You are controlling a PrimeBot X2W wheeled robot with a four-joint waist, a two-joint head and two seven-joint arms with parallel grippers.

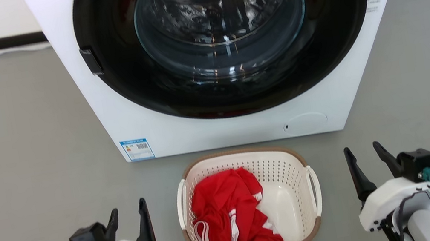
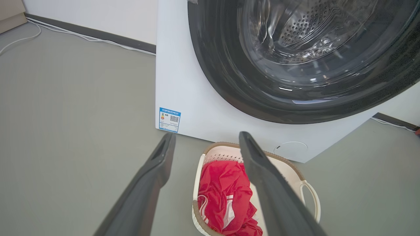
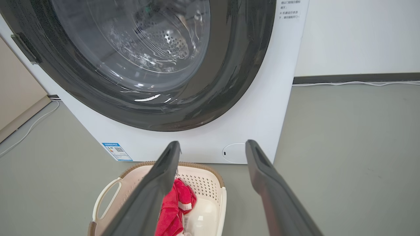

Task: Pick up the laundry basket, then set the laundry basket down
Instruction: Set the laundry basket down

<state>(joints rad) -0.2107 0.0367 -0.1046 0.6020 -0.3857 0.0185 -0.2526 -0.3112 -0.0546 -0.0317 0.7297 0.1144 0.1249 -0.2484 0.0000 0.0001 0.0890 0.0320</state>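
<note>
The laundry basket (image 1: 283, 170) stands on the grey floor just in front of the washing machine, cream-white and perforated with a brown rim and white side handles; red clothing (image 1: 229, 213) lies inside it. My left gripper (image 1: 128, 214) hovers to the basket's left, open and holding nothing. To the basket's right, my right gripper (image 1: 365, 157) is open too, empty. The left wrist view has the basket (image 2: 213, 154) low between and behind my fingers (image 2: 160, 164). In the right wrist view the basket (image 3: 203, 186) sits at the lower left, partly behind one finger (image 3: 164, 177).
A white front-loading washing machine (image 1: 216, 129) with a dark round door, shut, fills the space behind the basket. Grey floor (image 1: 8, 149) spreads wide on both sides. White cables run along the wall's skirting (image 2: 82, 36).
</note>
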